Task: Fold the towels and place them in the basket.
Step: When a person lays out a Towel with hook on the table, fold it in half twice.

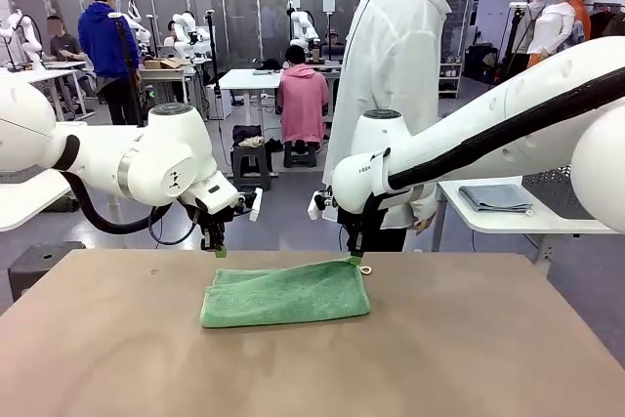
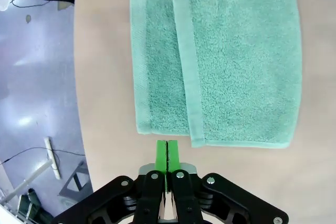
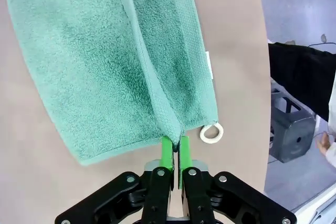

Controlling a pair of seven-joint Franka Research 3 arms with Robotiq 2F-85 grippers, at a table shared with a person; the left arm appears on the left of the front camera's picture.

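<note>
A mint green towel (image 1: 283, 292) lies folded in half on the brown table (image 1: 117, 358). My right gripper (image 1: 356, 259) is shut on its far right corner and holds that corner slightly off the surface. In the right wrist view the green pads (image 3: 167, 150) pinch the folded edge of the towel (image 3: 105, 61) beside a white hanging loop (image 3: 211, 133). My left gripper (image 1: 217, 249) hovers at the towel's far left end. Its shut fingers (image 2: 167, 153) hold nothing, and the towel (image 2: 220, 61) ends just past their tips. A grey-blue towel (image 1: 496, 197) lies folded on a white side table at the right. A grey mesh basket (image 1: 559, 187) shows behind my right arm, mostly hidden.
A person in a white coat (image 1: 391, 95) stands at the far edge, behind my right gripper. The white side table (image 1: 508, 220) stands off the main table's far right corner. A dark box (image 3: 294, 129) sits on the floor beyond the table edge.
</note>
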